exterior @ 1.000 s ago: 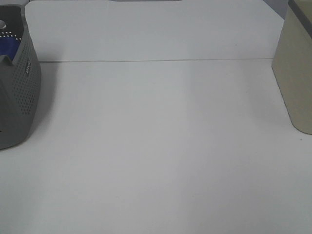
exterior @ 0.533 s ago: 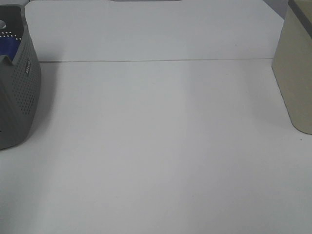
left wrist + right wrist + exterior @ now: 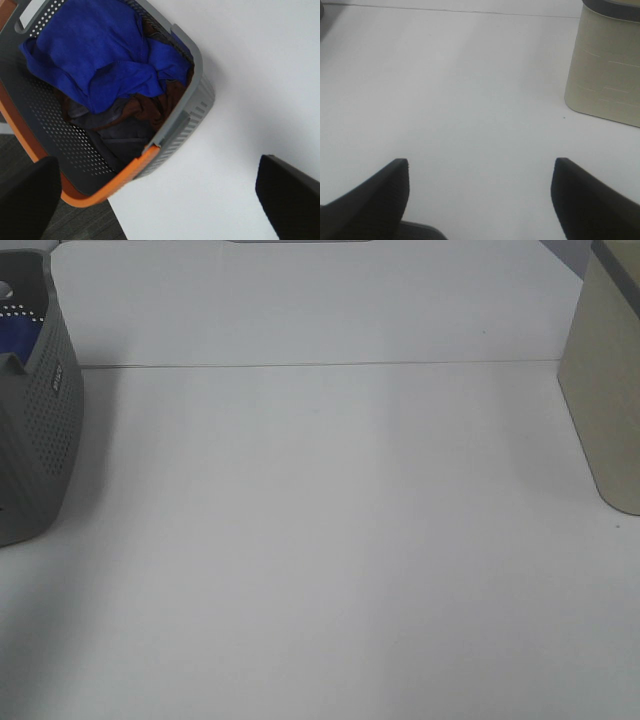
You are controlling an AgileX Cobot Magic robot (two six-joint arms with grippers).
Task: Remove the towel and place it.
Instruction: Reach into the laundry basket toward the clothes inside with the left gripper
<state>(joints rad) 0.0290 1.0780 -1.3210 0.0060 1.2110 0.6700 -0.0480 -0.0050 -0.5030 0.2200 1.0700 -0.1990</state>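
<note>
Overhead and wrist views of a white worktop (image 3: 320, 540) crossed by a thin seam (image 3: 320, 365) toward its far side.

Left side: a grey basket (image 3: 45, 440) with perforated walls stands at the left edge of the overhead view, only partly in frame. The left wrist view looks down into it and shows an orange band (image 3: 100, 192) along one end of its rim.

The towel (image 3: 95, 55), royal blue and plush, lies crumpled inside the basket as the uppermost item. It fills most of the opening and rests on a brown cloth (image 3: 150, 107) and a dark grey cloth (image 3: 120, 135). From overhead only a sliver of blue shows over the rim.

The left claw (image 3: 160, 165) hangs above the basket's orange-rimmed end and the adjoining worktop. Its two dark fingers (image 3: 25, 200) stand spread to their widest, with nothing between them and no contact with the towel.

Right side: a beige container (image 3: 605, 390) with a darker band at its top stands at the right edge of the overhead view, well apart from the basket.

The right claw (image 3: 481, 162) is held over bare worktop, with the beige container ahead of it and to one side. Its ribbed fingers (image 3: 375, 192) are set wide apart and hold nothing.
</note>
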